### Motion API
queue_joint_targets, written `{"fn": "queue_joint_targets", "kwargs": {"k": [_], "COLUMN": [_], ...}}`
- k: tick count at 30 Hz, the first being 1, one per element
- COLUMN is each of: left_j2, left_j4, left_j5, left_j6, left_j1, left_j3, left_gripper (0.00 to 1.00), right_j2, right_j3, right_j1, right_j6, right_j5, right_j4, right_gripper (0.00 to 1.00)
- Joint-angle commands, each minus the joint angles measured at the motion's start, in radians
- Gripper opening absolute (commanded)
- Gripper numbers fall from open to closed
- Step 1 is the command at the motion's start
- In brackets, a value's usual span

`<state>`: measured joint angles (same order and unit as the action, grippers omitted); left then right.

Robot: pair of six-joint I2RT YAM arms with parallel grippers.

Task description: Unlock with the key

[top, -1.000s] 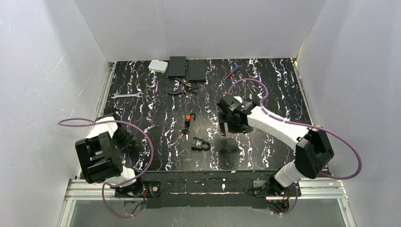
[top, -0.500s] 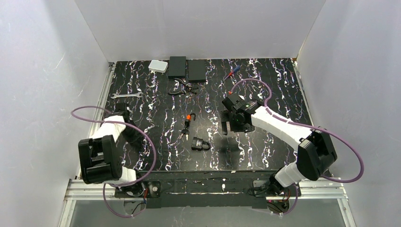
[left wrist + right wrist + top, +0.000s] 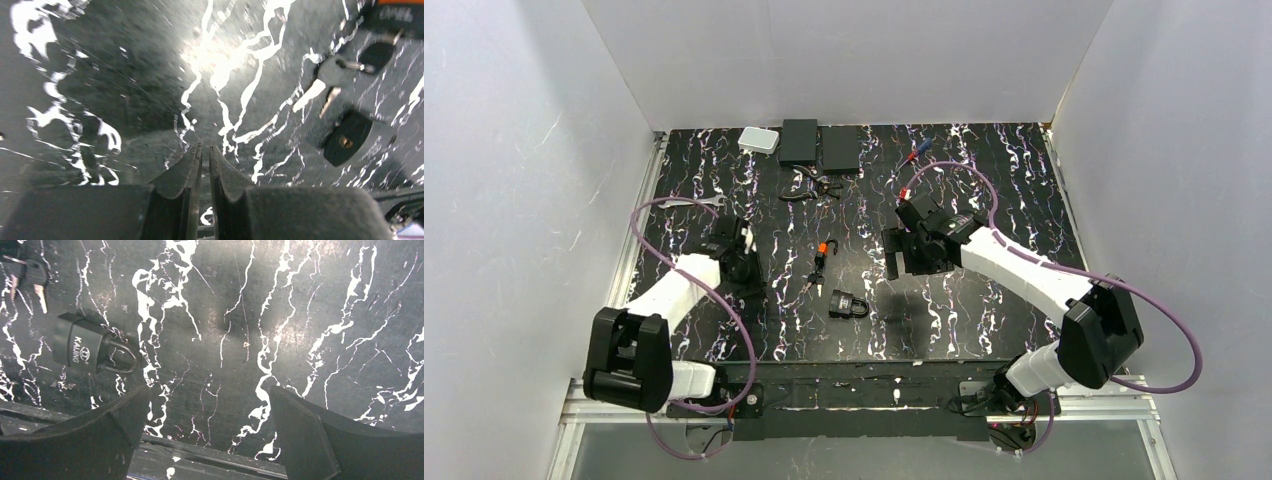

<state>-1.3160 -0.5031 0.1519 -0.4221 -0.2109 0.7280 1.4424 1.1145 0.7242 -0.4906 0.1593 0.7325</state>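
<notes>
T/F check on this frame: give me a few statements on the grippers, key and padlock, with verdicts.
1. The left gripper is shut and holds nothing. True.
2. The right gripper holds the key. False: its jaws are open and empty, and the key lies on the table.
3. In the top view, the padlock lies nearer the arm bases than the key. True.
4. The key is in the padlock. False: they lie apart.
5. The screwdriver lies beside the padlock. False: it is at the far side of the table.
</notes>
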Motion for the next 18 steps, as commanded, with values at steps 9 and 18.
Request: {"fn": "queue_joint_targets", "kwargs": {"k": [9, 18], "left_j2": [0.128, 0.093], "left_j4": [-0.160, -0.236], "left_j5": [-0.219, -0.261], "left_j6": [-0.112, -0.086], "left_j1": [-0.235, 0.119], "left_j3": [-0.008, 0.047], "left_gripper": [0.48, 0.78], "right_j2": [-0.065, -0.096], "right_j3": [0.005, -0.025], "right_j1": [0.036, 0.056], "right_j6": [-0.021, -0.076], "right_j5": [0.026, 0.055], "right_j4": [-0.047, -0.005], "right_gripper": [0.97, 0.98]}}
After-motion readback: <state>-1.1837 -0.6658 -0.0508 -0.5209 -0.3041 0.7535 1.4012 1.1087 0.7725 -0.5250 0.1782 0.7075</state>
